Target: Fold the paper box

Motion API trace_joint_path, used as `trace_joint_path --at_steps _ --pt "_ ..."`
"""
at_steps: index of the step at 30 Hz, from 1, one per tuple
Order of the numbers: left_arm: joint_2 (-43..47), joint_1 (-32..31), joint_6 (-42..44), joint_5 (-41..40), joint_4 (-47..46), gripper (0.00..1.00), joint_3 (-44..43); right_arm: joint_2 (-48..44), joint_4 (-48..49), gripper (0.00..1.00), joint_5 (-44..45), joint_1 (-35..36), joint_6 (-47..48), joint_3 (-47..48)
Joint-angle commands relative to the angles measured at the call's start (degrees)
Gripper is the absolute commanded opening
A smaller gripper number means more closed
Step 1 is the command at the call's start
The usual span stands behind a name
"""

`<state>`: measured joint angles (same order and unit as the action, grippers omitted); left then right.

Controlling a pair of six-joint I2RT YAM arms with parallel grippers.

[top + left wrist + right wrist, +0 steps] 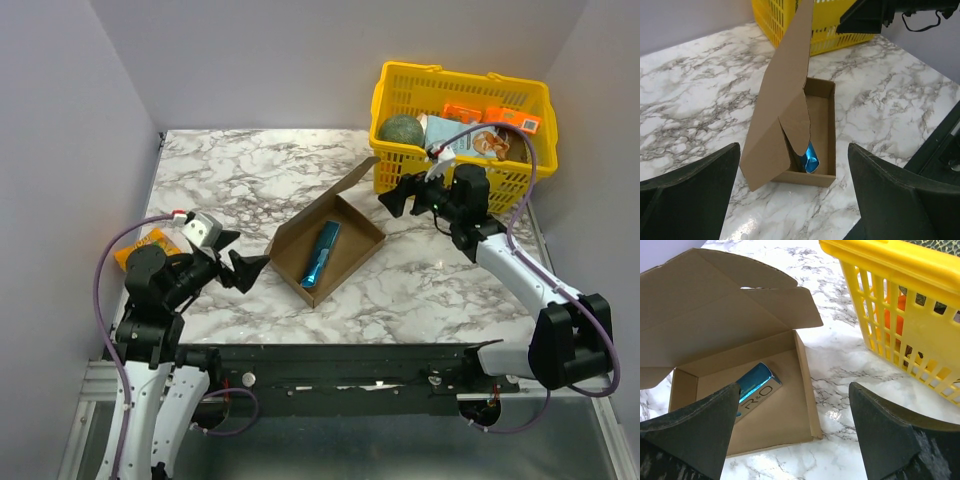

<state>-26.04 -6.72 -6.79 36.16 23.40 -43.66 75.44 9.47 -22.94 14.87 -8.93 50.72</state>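
Left end effector (250, 251), right end effector (392, 194) wide; paper box (357, 240) open, seemingly untouched.

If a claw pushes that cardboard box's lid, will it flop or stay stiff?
Likely stiff: the paper box lid stands upright, so should swing at its crease. The box looks light and may slide on the glossy table; the blue packet inside hardly anchors it.

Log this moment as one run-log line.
paper box: lid up, blue packet inside | left gripper: open, empty | right gripper: open, empty | lid unclosed
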Motion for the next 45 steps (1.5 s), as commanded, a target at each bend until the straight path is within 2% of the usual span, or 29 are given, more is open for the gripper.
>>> trace_joint_path --at_steps 1,7,9,12,14,17,20,23,24,30,39,45 --pt "-4.4 -2.3 2.7 2.3 2.7 0.94 -2.0 -0.4 1.8 0.97 -1.8 -0.5 0.1 -1.7" --pt "-8.5 -8.4 1.4 -2.9 -0.4 0.92 -3.0 -1.4 2.2 0.96 -1.1 -0.5 -0.1 -3.3" --pt "-10.4 -13.9 1.5 -6.6 -0.8 0.92 -3.2 -1.5 2.2 0.97 -0.4 -0.5 -0.3 -3.2" --pt "-13.4 -20.3 2.5 -15.6 0.2 0.91 -4.6 -1.6 2.2 0.97 -0.2 -0.6 -0.4 -3.3" --pt "-14.3 -21.8 2.4 -24.5 0.2 0.89 -5.0 -2.0 2.2 0.96 0.0 -0.7 -0.4 -3.4" --pt "-15.2 -23.4 2.3 -35.7 0.8 0.77 -5.3 -2.8 2.2 0.97 0.3 -0.6 -0.3 -3.8" --pt "-16.1 -24.0 3.5 -40.1 1.8 0.71 -5.3 -3.3 2.2 0.97 0.8 -0.6 -0.3 -4.0" --pt "-16.9 -24.2 4.8 -40.9 2.0 0.6 -5.6 -3.1 2.2 0.97 1.5 -0.6 0.0 -4.1" --pt "-17.0 -24.3 5.3 -41.3 1.8 0.5 -5.6 -3.0 2.2 0.97 1.8 -0.7 -0.1 -4.1" --pt "-15.6 -24.3 9.8 -39.5 -1.2 0.26 -4.6 -2.1 1.9 0.97 1.8 -0.6 1.5 -4.0" --pt "-16.7 -24.3 16.9 -39.2 -3.1 0.0 -4.2 -0.1 2.1 0.97 0.8 -0.7 0.5 -3.7" --pt "-20.2 -22.6 23.7 -39.0 -4.1 0.0 -7.2 2.0 4.1 0.97 -1.1 0.1 -0.6 -3.6"
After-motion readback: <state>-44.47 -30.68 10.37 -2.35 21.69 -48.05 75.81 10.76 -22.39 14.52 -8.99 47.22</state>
